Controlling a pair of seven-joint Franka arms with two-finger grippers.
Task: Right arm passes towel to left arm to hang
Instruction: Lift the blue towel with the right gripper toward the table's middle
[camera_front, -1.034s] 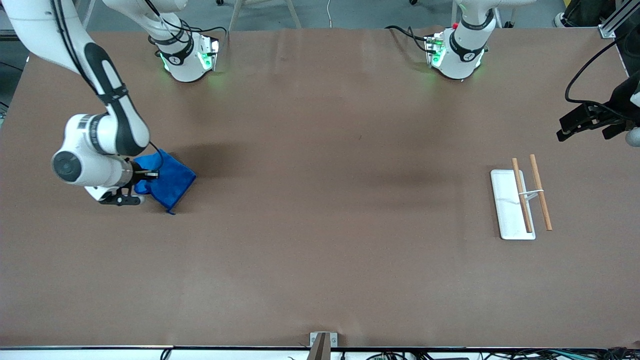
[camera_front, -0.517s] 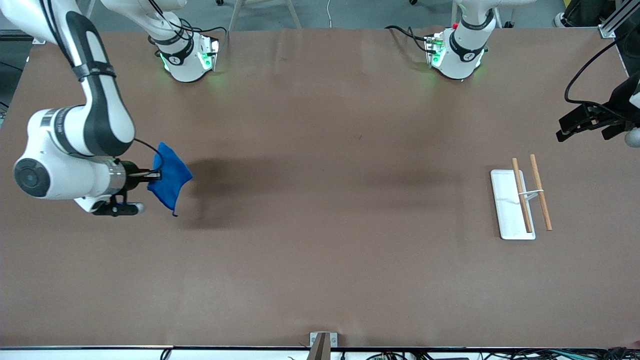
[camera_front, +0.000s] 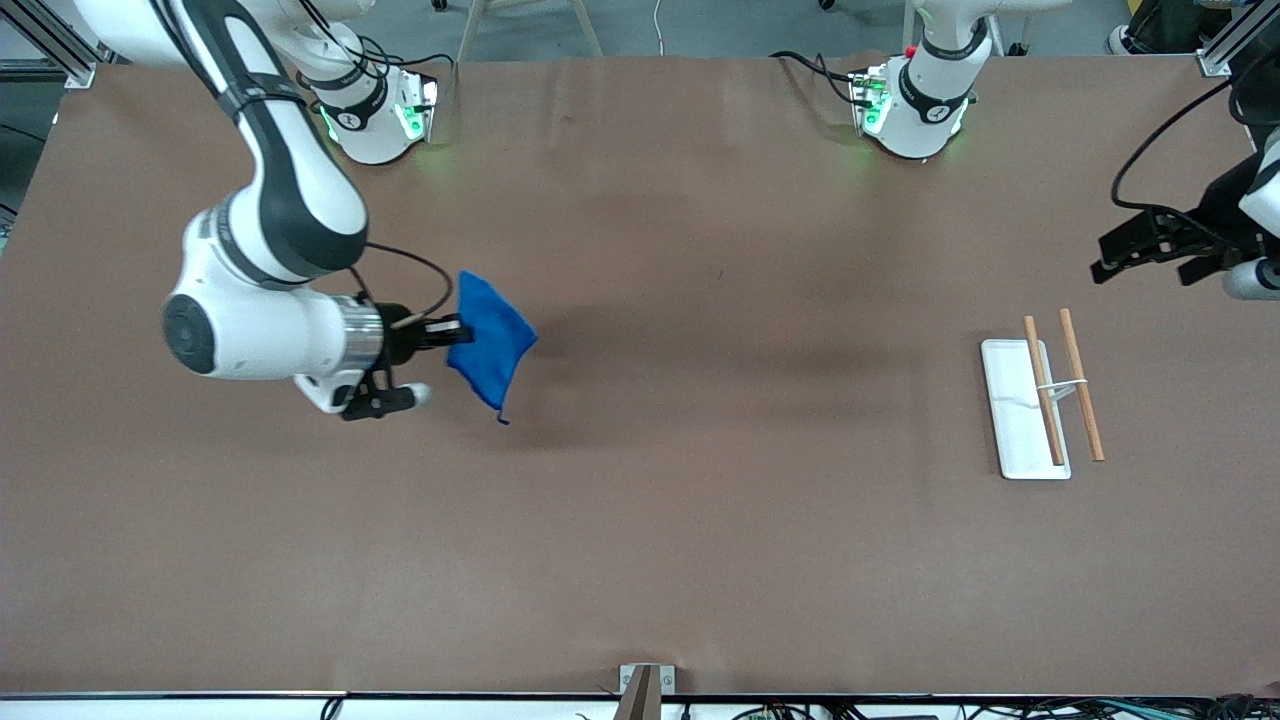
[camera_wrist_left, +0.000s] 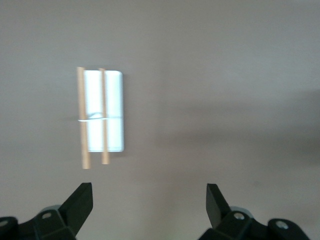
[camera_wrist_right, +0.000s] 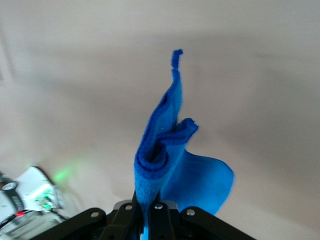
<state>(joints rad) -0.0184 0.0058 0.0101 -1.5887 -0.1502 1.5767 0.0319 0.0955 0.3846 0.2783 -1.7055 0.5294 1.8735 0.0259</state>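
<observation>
My right gripper (camera_front: 458, 330) is shut on the bright blue towel (camera_front: 492, 342) and holds it up in the air over the table, toward the right arm's end. The towel hangs folded from the jaws, its loop corner (camera_front: 503, 420) at the low tip. In the right wrist view the towel (camera_wrist_right: 165, 145) rises bunched from the closed gripper (camera_wrist_right: 148, 207). My left gripper (camera_front: 1128, 254) is open and empty, in the air over the left arm's end of the table. In the left wrist view its fingers (camera_wrist_left: 80, 200) stand wide apart around the gripper's middle (camera_wrist_left: 149, 197), with nothing between them.
A white flat base with two wooden rods (camera_front: 1040, 405) lies on the table toward the left arm's end; it also shows in the left wrist view (camera_wrist_left: 102, 115). The two green-lit arm bases (camera_front: 380, 110) stand along the edge farthest from the front camera.
My right arm has lifted the towel off the table and carried it toward the table's middle. My left gripper has shifted slightly toward the middle.
</observation>
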